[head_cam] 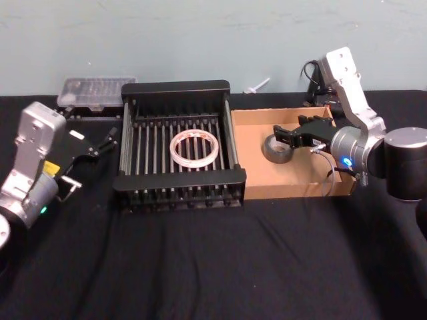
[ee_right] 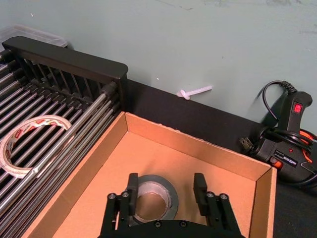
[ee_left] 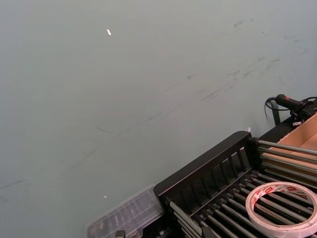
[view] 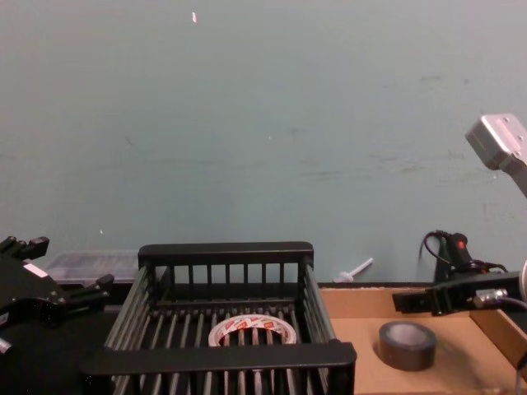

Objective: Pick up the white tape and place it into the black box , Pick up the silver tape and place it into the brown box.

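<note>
Black cloth covers your table [head_cam: 213, 267]. Your right gripper [ee_right: 165, 191] hangs above the shallow tan cardboard tray [head_cam: 253, 119], its jaws spread wide and holding nothing, over the dull grey duct-tape roll [head_cam: 277, 148] lying flat on the tray floor. Your left gripper [head_cam: 90, 143] sits left of the black slatted crate [head_cam: 177, 88], jaws apart and empty. The whitish tape roll with red print [head_cam: 194, 148] lies flat on the crate's bars.
</note>
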### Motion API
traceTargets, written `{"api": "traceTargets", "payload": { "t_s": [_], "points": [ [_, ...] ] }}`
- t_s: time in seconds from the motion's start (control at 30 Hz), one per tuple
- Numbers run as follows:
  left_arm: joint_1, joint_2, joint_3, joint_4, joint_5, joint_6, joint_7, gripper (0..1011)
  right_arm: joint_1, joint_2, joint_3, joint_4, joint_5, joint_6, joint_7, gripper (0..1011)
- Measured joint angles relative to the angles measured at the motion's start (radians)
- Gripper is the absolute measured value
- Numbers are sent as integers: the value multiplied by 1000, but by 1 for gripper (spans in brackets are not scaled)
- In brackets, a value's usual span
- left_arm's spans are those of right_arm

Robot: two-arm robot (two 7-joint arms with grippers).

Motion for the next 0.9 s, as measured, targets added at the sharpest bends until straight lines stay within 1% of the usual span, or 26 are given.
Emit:
{"api": "traceTargets", "payload": {
  "t_s": [0.13,0.23,0.27,0.33,0.4,0.73,0.87,0.9],
  "points": [
    [0,0,0,0,0,0,0,1001,0,0,0,0,0,0,0,804],
    [0,0,0,0,0,0,0,1001,0,0,0,-1,1,1,0,868],
    [0,0,0,0,0,0,0,1001,-1,0,0,-1,1,1,0,927],
    [0,0,0,0,0,0,0,1001,-1,0,0,-1,1,1,0,939],
    [0,0,0,0,0,0,0,1001,-1,0,0,-1,1,1,0,1000],
    [0,0,0,0,0,0,0,1002,-1,0,0,-1,1,1,0,1002],
    [0,0,0,0,0,0,0,1001,-12,0,5,-12,-2,-11,0,1002],
    [0,0,0,0,0,0,0,1001,-20,0,10,-21,-6,-21,-2,1002]
  ]
}}
